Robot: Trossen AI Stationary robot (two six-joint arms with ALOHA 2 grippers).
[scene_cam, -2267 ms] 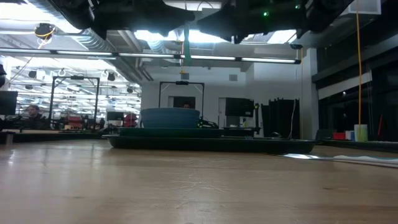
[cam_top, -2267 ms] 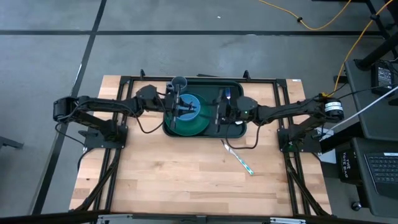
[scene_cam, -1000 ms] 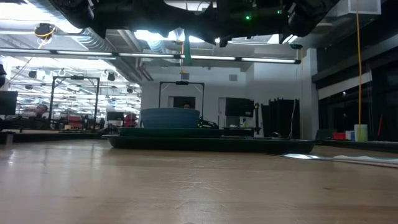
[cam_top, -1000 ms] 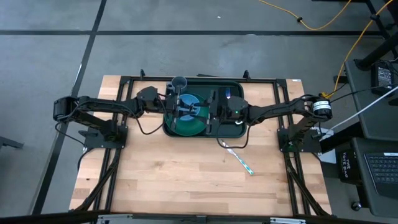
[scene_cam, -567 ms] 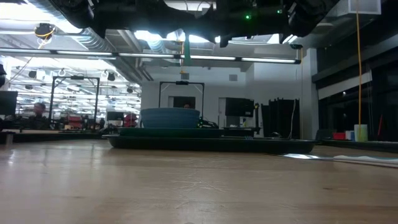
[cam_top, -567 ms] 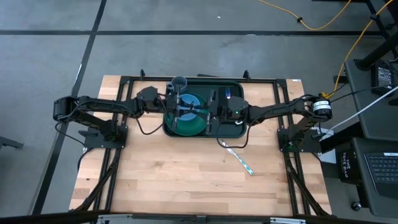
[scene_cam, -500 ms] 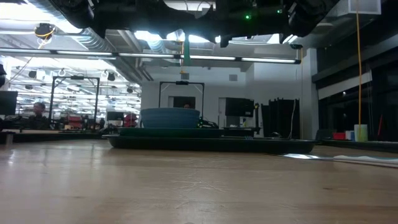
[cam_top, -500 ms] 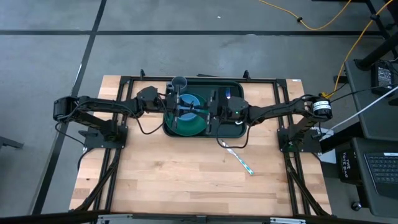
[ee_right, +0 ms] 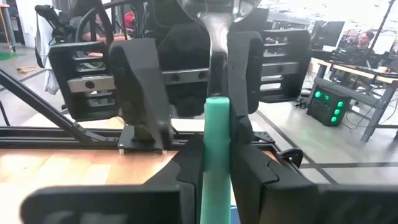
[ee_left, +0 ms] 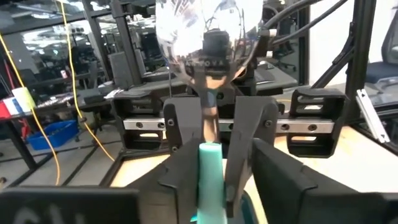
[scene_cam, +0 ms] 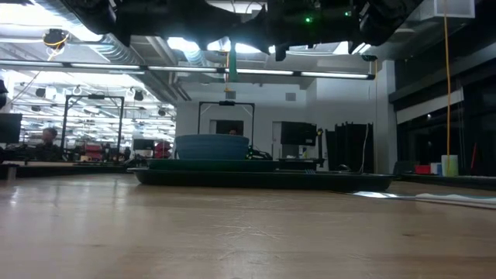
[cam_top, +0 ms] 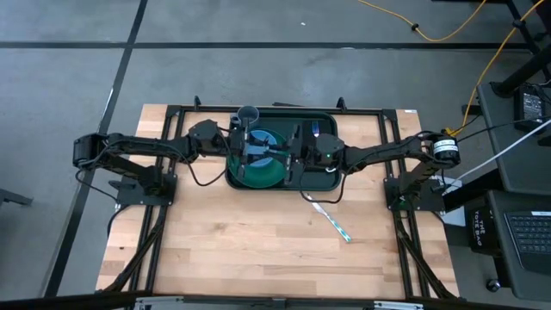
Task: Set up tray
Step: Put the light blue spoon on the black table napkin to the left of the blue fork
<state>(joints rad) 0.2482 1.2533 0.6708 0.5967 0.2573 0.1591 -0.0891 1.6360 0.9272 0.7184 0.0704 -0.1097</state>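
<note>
Both claws — left claw (cam_top: 252,151), right claw (cam_top: 291,155) — over tray (cam_top: 327,179)

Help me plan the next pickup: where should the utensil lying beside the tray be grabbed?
Take the utensil by its teal handle end from straight above, closing across its width: it lies flat and diagonal. Left gripper and right gripper, over the tray, each hold another utensil.

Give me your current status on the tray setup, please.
Left gripper, right gripper: jaws shut on teal-handled metal spoon. Held above dark green rectangular plastic tray. Nothing seen in the way.
</note>
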